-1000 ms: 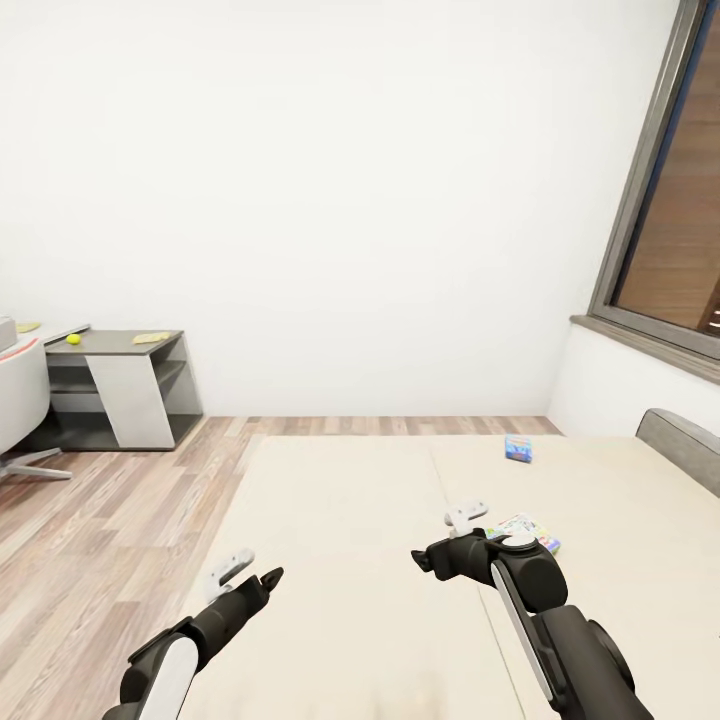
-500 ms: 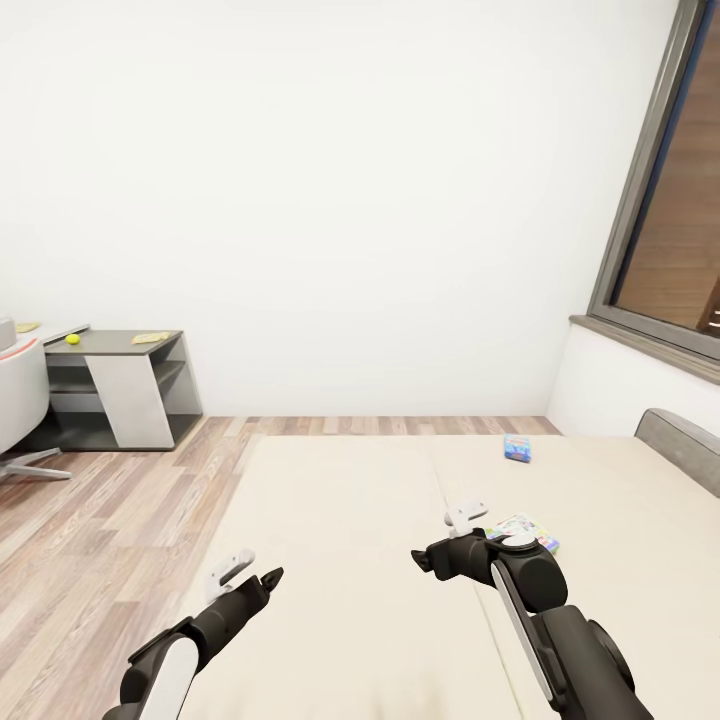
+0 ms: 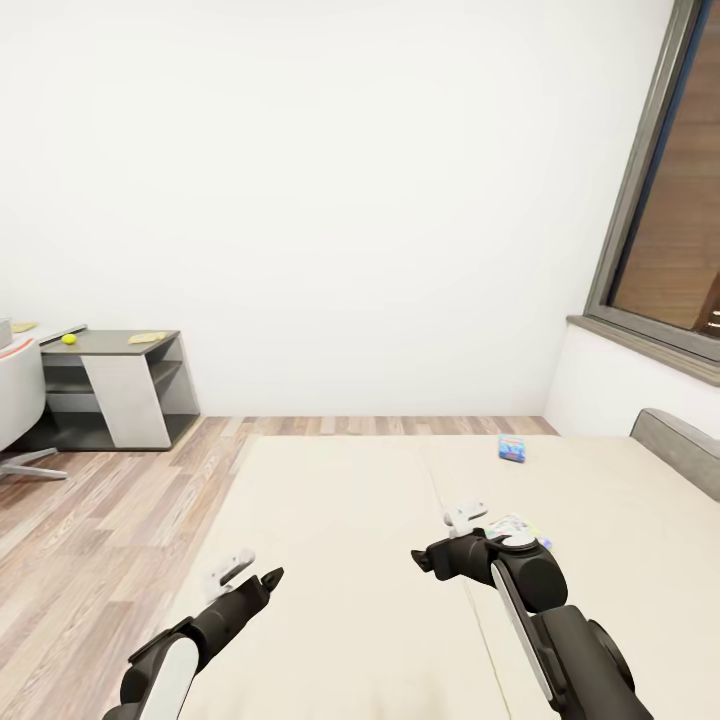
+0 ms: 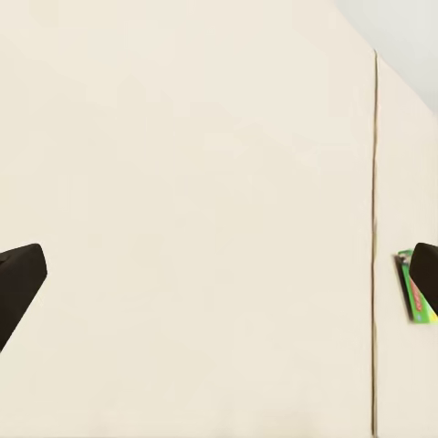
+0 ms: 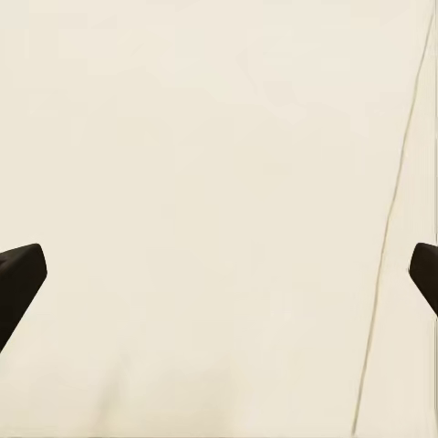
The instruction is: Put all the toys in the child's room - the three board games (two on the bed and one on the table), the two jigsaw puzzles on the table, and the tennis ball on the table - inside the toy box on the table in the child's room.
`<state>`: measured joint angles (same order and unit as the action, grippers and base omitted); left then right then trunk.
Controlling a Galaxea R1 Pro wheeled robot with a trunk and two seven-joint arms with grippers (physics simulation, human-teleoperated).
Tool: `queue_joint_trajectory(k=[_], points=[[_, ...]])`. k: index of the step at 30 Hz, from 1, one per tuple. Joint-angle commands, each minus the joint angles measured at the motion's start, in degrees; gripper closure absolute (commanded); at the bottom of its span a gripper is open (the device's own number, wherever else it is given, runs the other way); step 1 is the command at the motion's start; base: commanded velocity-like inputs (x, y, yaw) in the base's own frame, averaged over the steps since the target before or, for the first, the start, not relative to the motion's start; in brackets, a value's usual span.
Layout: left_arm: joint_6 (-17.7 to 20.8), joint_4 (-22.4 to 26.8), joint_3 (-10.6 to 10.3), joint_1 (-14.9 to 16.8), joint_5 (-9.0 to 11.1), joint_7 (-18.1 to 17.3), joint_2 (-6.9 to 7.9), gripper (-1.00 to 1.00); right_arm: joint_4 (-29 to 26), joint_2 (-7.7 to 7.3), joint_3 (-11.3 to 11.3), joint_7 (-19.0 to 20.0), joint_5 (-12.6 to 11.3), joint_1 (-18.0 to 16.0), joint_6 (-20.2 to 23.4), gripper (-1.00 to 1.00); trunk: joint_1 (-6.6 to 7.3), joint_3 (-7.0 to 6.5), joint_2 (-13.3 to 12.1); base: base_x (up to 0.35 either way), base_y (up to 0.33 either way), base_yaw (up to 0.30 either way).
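Two board games lie on the beige bed (image 3: 340,520). The light-blue one (image 3: 513,448) is far out on the right section. The green-edged one (image 3: 524,526) is partly hidden behind my right gripper (image 3: 443,538), and its edge (image 4: 412,290) shows in the left wrist view. Both grippers hover open over the mattress with nothing held, the left gripper (image 3: 252,572) near the bed's left side. Far left stands the table (image 3: 110,352) with the tennis ball (image 3: 69,339) and a flat yellowish thing (image 3: 147,338) too small to identify. The toy box is out of view.
A white chair (image 3: 12,405) stands by the desk at the left edge. Wood-plank floor (image 3: 110,500) lies between the bed and the desk. The grey headboard (image 3: 680,445) and a dark-framed window (image 3: 660,250) are on the right. A seam (image 5: 392,210) splits the mattress.
The whole picture has shifted slightly, so the camera moved a little. Both arms and the games on the bed keep their places.
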<state>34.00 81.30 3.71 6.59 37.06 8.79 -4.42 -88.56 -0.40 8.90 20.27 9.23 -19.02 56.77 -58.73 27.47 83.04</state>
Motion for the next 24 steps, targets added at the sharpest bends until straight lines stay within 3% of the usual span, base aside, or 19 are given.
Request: queue_joint_trajectory(k=[1,24], points=[[0.3,0.1,0.1,0.0,0.6,0.4,-0.05,-1.0,-0.1,-0.04,0.1,0.5,0.6,0.0,0.2,-1.0,0.0,0.06,0.0,0.0,-0.085,0.0],[0.3,0.1,0.1,0.0,0.6,0.4,-0.02,-1.0,-0.1,-0.07,0.1,0.5,0.6,0.0,0.2,-1.0,0.0,0.06,0.0,0.0,-0.089,0.0]])
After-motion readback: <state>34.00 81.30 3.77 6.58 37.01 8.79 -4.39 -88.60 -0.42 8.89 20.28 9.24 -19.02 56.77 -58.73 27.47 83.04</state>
